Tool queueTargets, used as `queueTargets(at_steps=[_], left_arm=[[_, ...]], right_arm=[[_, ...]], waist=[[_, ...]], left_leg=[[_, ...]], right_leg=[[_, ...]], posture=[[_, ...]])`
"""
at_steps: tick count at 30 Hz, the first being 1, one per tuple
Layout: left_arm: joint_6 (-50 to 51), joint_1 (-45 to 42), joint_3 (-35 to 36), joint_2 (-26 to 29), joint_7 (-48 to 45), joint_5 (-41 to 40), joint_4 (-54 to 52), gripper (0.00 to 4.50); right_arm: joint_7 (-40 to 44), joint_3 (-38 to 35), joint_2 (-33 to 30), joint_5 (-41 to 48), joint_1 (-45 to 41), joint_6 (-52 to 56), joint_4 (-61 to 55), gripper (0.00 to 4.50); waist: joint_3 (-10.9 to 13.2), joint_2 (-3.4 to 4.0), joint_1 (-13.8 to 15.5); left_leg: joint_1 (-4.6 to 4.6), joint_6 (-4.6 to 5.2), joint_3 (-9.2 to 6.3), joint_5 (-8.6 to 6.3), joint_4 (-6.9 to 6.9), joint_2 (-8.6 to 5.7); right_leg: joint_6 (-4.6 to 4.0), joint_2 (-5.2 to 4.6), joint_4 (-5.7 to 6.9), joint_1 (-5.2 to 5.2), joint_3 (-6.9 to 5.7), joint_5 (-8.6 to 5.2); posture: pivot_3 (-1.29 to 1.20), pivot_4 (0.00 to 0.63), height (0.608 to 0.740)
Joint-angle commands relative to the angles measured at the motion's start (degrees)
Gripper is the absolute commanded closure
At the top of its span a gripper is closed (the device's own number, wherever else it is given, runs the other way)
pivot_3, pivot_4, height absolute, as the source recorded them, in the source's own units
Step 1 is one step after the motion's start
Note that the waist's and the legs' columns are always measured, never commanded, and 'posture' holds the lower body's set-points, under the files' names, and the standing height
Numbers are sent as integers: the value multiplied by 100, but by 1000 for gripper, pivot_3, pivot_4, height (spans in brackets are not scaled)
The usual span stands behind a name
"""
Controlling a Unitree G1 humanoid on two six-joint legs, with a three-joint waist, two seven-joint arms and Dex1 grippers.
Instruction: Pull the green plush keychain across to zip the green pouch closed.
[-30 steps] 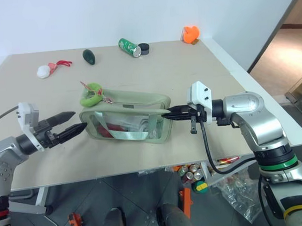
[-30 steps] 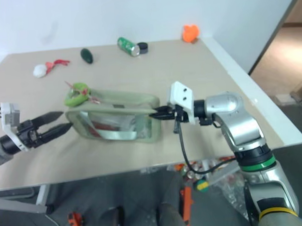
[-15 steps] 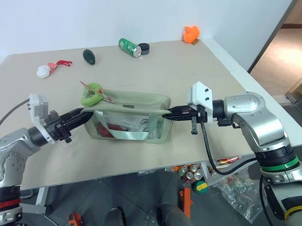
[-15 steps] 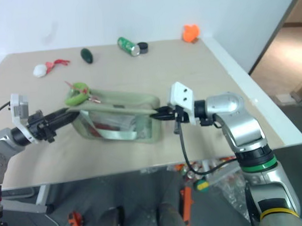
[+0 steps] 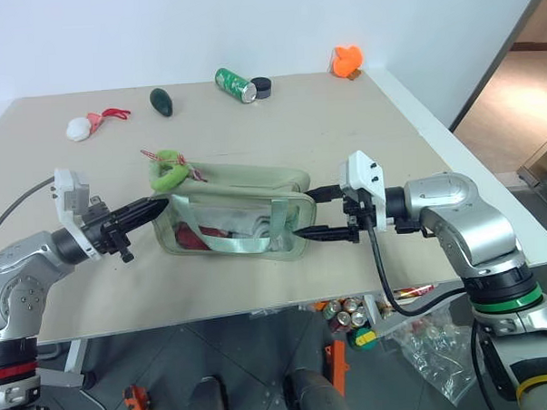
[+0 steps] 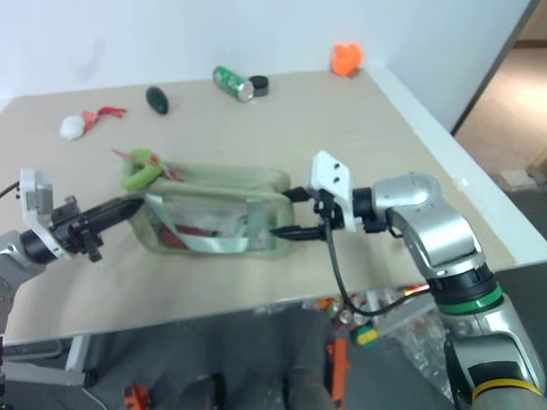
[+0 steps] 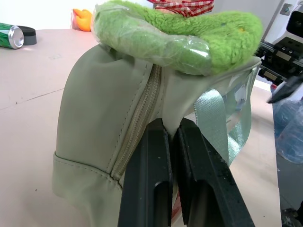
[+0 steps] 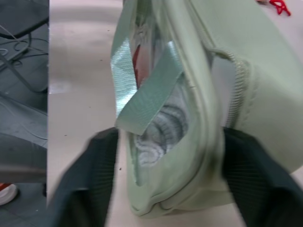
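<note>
The green pouch [image 5: 233, 207] lies mid-table with its clear panel facing me. The green plush keychain [image 5: 168, 171] rests on the pouch's top left corner, and in the left wrist view the keychain [image 7: 180, 33] sits right above the zipper end. My left gripper [image 5: 156, 208] is shut, pinching the fabric at the pouch's left end [image 7: 104, 118]. My right gripper [image 5: 316, 214] stands open at the pouch's right end, one finger on each side of it and nothing held. Between the right wrist view's fingers [image 8: 90, 179], that end of the pouch [image 8: 189, 94] fills the gap.
Along the far edge of the table lie a green can [image 5: 235, 86] with a black cap [image 5: 261, 86], an orange toy [image 5: 344, 61], a dark green oval plush [image 5: 161, 102] and a white pom-pom [image 5: 79, 129]. The table's right edge [image 5: 491, 191] runs just past my right arm.
My left gripper came in from the left and shut on the pouch's left end. My right gripper, shut on the right end before, has opened and let go.
</note>
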Motion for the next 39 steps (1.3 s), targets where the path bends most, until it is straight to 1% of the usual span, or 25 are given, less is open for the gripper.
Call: queueTargets(at_steps=[1,6,9,13,17,18,22,25,30,39], left_arm=[[-99,-40,77,8,3,-11,-210,4500],[-55,-46,55,5,22,-18,-275,4500],[-38,-27,19,26,21,14,-296,4500],[-79,105,-151,81,-66,203,-287,4500],[-122,203,-360,67,-108,369,-381,4500],[-119,209,-377,60,-104,372,-407,4500],[-104,141,-431,20,-93,358,-399,4500],[-99,102,-465,10,-100,355,-399,4500],[-87,45,-497,-19,-90,358,-403,4500],[-39,79,-471,-44,-19,312,-527,4500]], right_arm=[[102,-426,-316,230,-27,99,-210,26],[36,-968,-597,458,-305,72,13,26],[-218,-1123,-445,467,-695,-72,67,26],[-681,-716,213,352,-1153,-98,-279,26],[-828,547,575,-958,-1376,-1083,-256,26],[-838,666,611,-1115,-1415,-1232,-198,26],[-1035,1069,1126,-1675,-1938,-1888,447,26],[-1121,1241,1414,-2039,-2277,-2384,946,26],[-1233,1337,1869,-2326,-2697,-2903,1542,26],[-992,1496,2322,-2460,-2750,-3366,1807,26]], waist=[[0,0,3],[3,-1,4],[5,2,-3],[4,2,-7],[4,1,27],[4,1,32],[4,2,37],[2,-1,52],[2,-2,63],[2,-2,83]], left_leg=[[-1,0,0,0,0,0],[-5,0,1,0,0,-1],[-4,0,0,0,0,0],[-1,0,0,0,-3,1],[-6,0,-4,0,-5,-1],[-10,-1,-3,-1,-4,-6],[-17,-1,1,0,1,-22],[-17,-1,-1,0,6,-24],[-17,-1,-4,0,4,-23],[-18,-1,-8,0,4,-22]], right_leg=[[0,-1,0,-1,0,0],[1,-2,-1,-4,0,0],[0,0,-1,-7,0,1],[1,4,0,-7,2,2],[3,-3,-1,-5,-6,-3],[6,-10,-3,-5,-7,-5],[21,-29,-3,-7,-6,-5],[24,-32,-3,-3,-10,-3],[21,-31,-2,-3,-15,-4],[20,-32,-2,-2,-18,-4]], posture=[[0,150,740],[0,150,740],[0,150,740],[0,150,740],[0,150,740],[0,150,740],[0,150,740],[0,150,740],[0,150,740],[0,150,740]])
